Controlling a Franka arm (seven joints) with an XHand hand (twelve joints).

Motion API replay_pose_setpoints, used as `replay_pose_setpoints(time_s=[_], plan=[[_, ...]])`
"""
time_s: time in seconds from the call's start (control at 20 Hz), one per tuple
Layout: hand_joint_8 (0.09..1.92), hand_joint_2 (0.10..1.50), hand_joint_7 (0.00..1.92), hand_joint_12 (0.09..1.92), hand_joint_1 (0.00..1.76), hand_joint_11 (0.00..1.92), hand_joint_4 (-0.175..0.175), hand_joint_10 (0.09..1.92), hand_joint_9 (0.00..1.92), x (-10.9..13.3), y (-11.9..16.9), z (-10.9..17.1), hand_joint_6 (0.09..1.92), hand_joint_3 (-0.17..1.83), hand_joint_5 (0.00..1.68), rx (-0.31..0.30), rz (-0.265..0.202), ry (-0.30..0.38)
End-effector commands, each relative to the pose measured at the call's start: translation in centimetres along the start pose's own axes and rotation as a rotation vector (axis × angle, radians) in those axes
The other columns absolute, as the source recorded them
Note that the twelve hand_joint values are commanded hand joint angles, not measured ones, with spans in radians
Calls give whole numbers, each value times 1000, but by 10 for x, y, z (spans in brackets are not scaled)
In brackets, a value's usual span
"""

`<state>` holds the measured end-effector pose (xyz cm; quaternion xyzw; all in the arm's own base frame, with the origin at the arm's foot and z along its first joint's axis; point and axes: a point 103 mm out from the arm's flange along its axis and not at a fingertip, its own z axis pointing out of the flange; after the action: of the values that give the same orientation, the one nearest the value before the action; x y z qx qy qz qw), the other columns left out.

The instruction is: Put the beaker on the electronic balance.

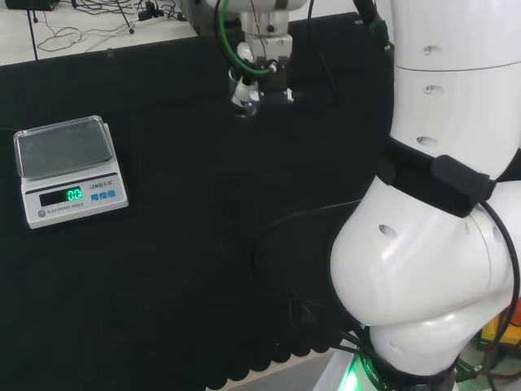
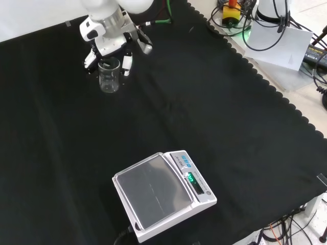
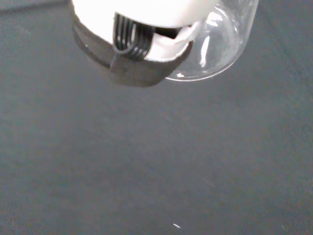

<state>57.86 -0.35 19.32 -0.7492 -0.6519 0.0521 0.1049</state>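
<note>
Clear glass beaker (image 2: 109, 75) is seen held upright in the air above the black cloth (image 2: 214, 112) in the upper left of the front view, directly under the hand (image 2: 110, 38). Fingers (image 2: 127, 63) are spread down around the beaker on both sides, one white-tipped finger just beside its right wall and another at its left; where contact is made cannot be told from this view. Beaker appears empty.

In the head view the hand (image 1: 259, 69) is located at top centre of the frame, with the beaker (image 1: 242, 90) partly visible just below and left of it, rim showing between the fingers. Curl around the beaker is not resolved here either, so hand state: cannot be told whether the beaker is grasped or merely bracketed.

Wrist view: beaker (image 3: 215, 44) base and curved wall are seen close against a blurred white and black part of the hand (image 3: 142, 44), with bare cloth (image 3: 156, 161) beyond.

Electronic balance (image 2: 163, 193) is placed at lower centre of the front view, well apart from the beaker, its pan (image 2: 153, 189) bare and its green display lit on the right-hand edge. In the head view the balance (image 1: 69, 169) is found at mid left of the frame, pan (image 1: 63, 145) toward the top, display toward the bottom.

White arm link (image 1: 440, 204) is seen across the right side of the head view, with a black cable (image 1: 285, 224) looped over the cloth (image 1: 179, 269) to its left.
</note>
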Motion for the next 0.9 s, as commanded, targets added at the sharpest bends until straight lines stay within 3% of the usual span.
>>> replay_pose_setpoints(time_s=[0.05,0.35,0.65,0.9], plan=[[1676,901,636,1005,1338,1152,-89,1354,951,63,-13,-23,1509,681,707,-14,-124,-23],[1677,896,640,1006,1339,1149,-89,1353,953,118,-21,-18,1507,687,709,4,-223,-30],[1675,879,651,1014,1343,1142,-92,1346,963,191,-31,-2,1501,713,719,32,-342,-66],[1675,877,652,1016,1343,1141,-92,1346,964,244,-30,11,1500,715,721,53,-407,-77]])
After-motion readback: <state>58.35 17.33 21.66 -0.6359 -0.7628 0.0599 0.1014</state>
